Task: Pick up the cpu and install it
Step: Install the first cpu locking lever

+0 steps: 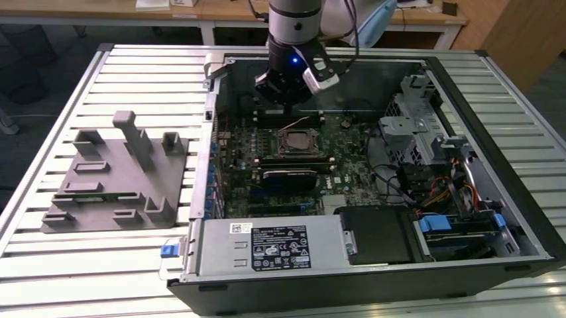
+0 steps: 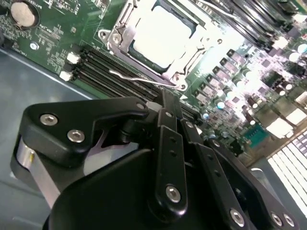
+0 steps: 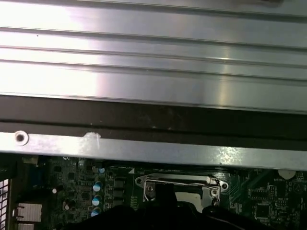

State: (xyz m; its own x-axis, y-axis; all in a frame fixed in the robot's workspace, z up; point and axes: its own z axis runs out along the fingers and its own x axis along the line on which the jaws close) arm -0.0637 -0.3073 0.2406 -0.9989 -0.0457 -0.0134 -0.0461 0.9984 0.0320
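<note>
Cpu sits seated in the motherboard socket beneath the gripper, whose fingers are shut on nothing; any tilt risks bending the contacts underneath.

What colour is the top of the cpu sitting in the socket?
Pale silver-grey metal; the cpu shows best in the second wrist view.

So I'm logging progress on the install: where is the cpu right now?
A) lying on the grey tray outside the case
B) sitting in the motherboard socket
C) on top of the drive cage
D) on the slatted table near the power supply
B: the cpu sits inside the socket frame on the motherboard, with the gripper above it in the exterior view.
</note>
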